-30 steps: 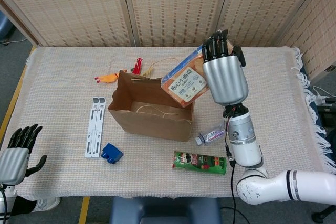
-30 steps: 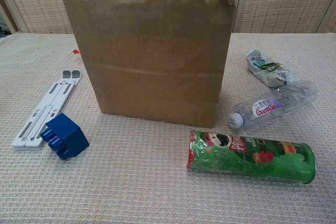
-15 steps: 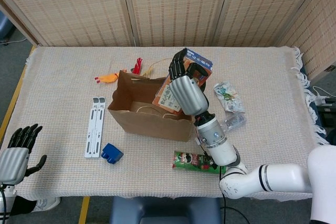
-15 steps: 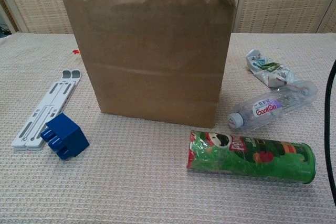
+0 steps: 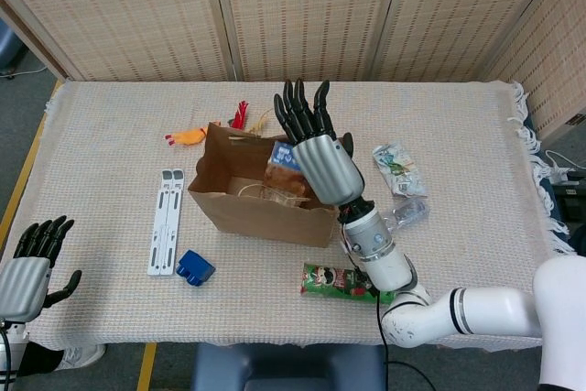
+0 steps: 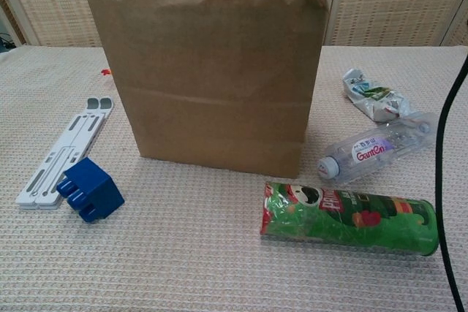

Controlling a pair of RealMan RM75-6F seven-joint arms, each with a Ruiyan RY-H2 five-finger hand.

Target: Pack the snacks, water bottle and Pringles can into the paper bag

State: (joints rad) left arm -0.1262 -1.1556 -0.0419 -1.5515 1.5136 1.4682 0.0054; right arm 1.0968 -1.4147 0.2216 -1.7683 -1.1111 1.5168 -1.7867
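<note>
Fingers of the right hand (image 5: pixel 316 157) are spread and empty above the paper bag (image 5: pixel 261 194), where the snack box (image 5: pixel 286 174) lies inside. The water bottle (image 6: pixel 380 147), Pringles can (image 6: pixel 349 217) and crumpled snack packet (image 6: pixel 373 96) wait on the bench (image 5: pixel 110 135). The left hand (image 5: pixel 26 272) hangs apart, empty, over the bench's near left corner, uninvolved.

Showing only as a blurred orange smear above the paper bag (image 6: pixel 212 71) rim in the chest view: the snack pack (image 5: pixel 282 169), half hidden in the head view behind the right hand (image 5: pixel 316 151). Cropping the left hand (image 5: pixel 27 267) at the head view's lower left corner. Covering most of the water bottle (image 5: pixel 403 215) with the right forearm there, possibly part of the Pringles can (image 5: pixel 343 279) too.
</note>
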